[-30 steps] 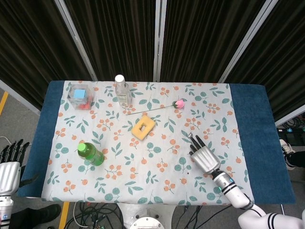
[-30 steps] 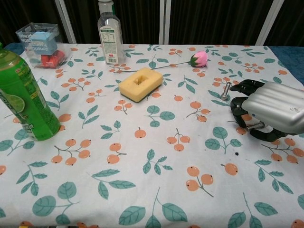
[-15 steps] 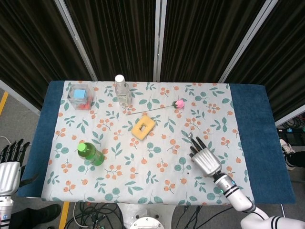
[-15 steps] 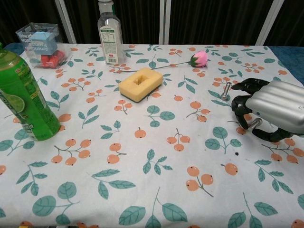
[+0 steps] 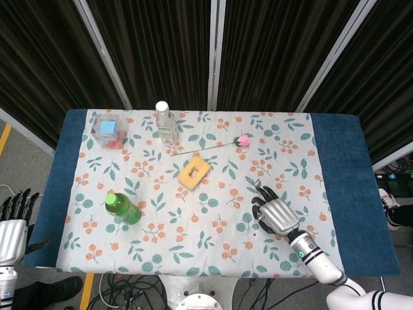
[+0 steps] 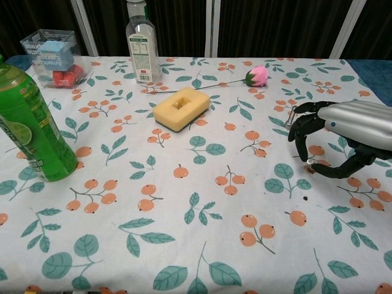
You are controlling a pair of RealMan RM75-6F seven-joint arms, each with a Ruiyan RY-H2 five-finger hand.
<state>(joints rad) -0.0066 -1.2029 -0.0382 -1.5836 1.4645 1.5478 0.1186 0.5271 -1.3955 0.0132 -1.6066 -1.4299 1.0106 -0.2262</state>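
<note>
Two robot hands show, and only one is at work. The right robot hand hovers low over the near right of the table, fingers arched downward and thumb opposed, pinching a small metal piece. Just beyond its fingertips, on the far-left side, stands another small metal piece, close to them but seemingly not touched. This looks like the lift just after a pickup. Holding on to so slim a thing calls for a careful pinch, without knocking the other one over. The left robot hand hangs off the table's near left edge, fingers extended, empty. A yellow sponge lies well apart, toward the middle.
</note>
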